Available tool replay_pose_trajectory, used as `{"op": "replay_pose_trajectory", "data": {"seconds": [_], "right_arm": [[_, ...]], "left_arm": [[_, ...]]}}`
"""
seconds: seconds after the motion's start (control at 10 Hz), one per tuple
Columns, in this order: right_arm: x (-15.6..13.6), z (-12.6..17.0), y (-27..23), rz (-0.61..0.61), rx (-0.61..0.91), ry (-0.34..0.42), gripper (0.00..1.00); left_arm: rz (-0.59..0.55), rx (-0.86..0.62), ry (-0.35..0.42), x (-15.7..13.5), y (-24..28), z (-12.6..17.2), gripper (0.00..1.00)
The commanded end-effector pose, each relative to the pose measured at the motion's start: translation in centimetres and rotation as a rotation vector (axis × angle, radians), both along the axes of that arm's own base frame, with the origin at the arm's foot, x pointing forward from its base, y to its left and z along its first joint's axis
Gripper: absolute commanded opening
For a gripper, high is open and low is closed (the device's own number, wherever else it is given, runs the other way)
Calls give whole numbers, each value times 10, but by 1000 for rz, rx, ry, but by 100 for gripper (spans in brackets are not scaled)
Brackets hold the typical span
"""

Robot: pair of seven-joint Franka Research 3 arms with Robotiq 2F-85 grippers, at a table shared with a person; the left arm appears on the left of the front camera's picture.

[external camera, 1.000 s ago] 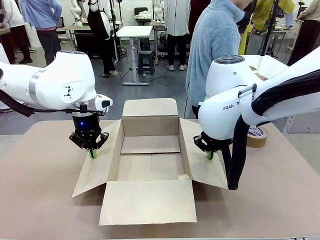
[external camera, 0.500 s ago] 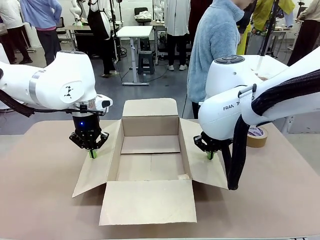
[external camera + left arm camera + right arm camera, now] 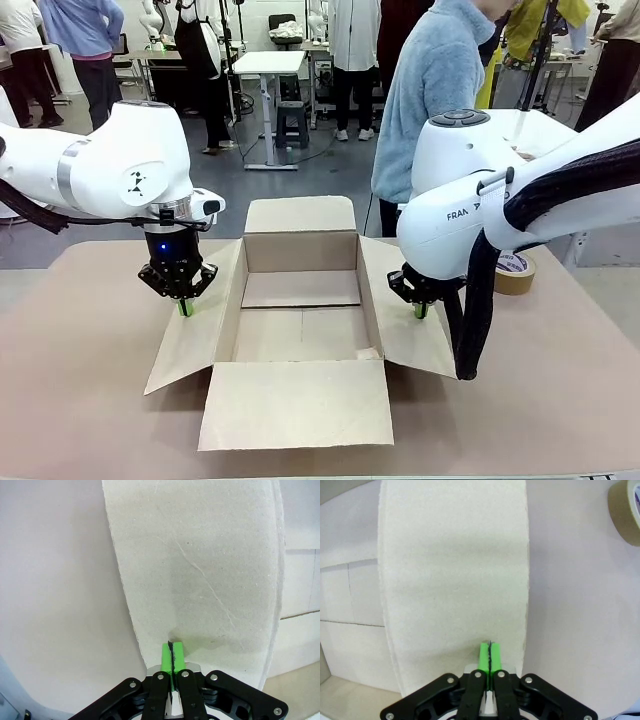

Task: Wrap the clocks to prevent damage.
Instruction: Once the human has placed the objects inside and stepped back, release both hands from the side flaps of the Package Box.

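Cardboard box (image 3: pixel 300 250): brown, open-topped, stood at the middle of the table (image 3: pixel 90 390), all four flaps folded outward. Far flap (image 3: pixel 300 214) stood up and sloped away toward the person; near flap (image 3: pixel 295 405) lay almost flat toward the robot's side; left flap (image 3: pixel 195 335) and right flap (image 3: pixel 408 325) sloped down and outward. Inner floor of plain cardboard, with a seam across it.

Left claw (image 3: pixel 184 308): pointed straight down over the far part of the left flap, near its outer edge. In the left wrist view the green pads (image 3: pixel 167 656) were pressed together with nothing between them, their tips right at the flap; whether they touched it or hung just above could not be told.

Right claw (image 3: pixel 421 311): pointed straight down over the far part of the right flap. In the right wrist view its green pads (image 3: pixel 484 656) were likewise together and held nothing, their tips right at the flap near its outer edge.

Tape roll (image 3: pixel 514 272): brown with a white printed core, lying flat on the table to the right of the box and apart from it, partly behind the right arm.

Person (image 3: pixel 430 90): in a light blue fleece top, stood at the far side of the table, right of centre.

Clocks: whereabouts could not be told
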State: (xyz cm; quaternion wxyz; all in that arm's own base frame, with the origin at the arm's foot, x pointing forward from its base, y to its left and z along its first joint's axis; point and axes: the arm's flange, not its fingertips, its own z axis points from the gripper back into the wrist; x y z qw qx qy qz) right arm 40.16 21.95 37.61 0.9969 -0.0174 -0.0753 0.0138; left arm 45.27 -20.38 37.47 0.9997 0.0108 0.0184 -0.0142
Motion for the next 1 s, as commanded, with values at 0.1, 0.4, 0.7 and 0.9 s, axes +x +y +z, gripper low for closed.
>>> {"op": "replay_pose_trajectory", "data": {"seconds": [0.1,0.4,0.7,0.9], "right_arm": [[-1,-1,0,0,-6,5,1],[-1,-1,0,0,-6,5,1],[-1,-1,0,0,-6,5,1],[-1,-1,0,0,-6,5,1]], "left_arm": [[-2,8,6,-1,1,-1,0],[-2,8,6,-1,1,-1,0],[-2,8,6,-1,1,-1,0],[-2,8,6,-1,1,-1,0]]}}
